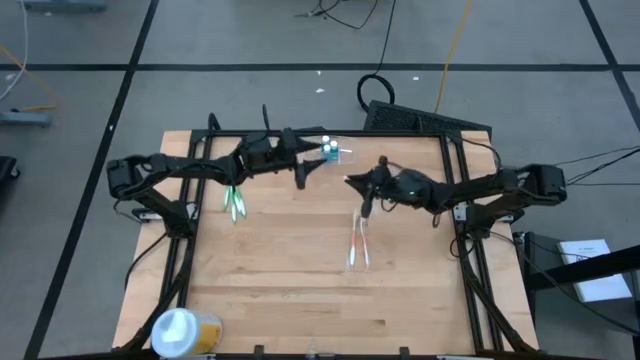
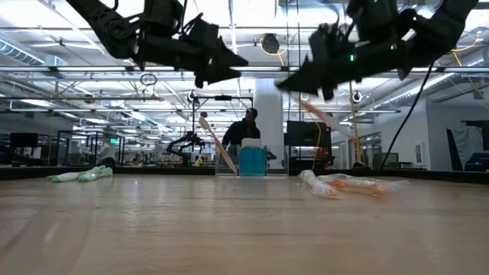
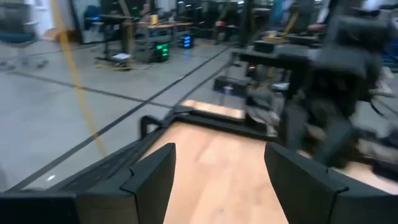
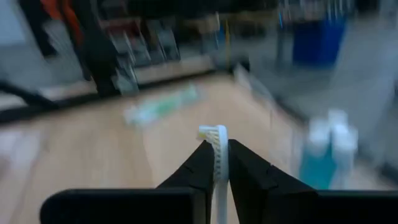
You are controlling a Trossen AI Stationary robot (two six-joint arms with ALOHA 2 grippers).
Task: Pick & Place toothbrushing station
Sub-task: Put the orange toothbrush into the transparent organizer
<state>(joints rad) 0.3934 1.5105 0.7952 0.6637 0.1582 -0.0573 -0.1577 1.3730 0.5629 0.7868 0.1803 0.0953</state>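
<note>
Round white-and-yellow tub at near left corner of pale wooden table. Green-wrapped toothbrushes lying flat at left, just beneath left arm. Left gripper raised over table's far middle, fingers spread wide, nothing between them. Small clear plastic toothbrushing station with teal-blue insert at far edge, upright, just beyond left gripper and near right gripper, touching neither. Right gripper raised right of centre, fingers pinched shut on white toothbrush, bristle head standing up past fingertips. Clear orange-tinted wrappers flat below it. Low view alone: person in dark clothing behind station. Right wrist and low views: toothbrush grip.
</note>
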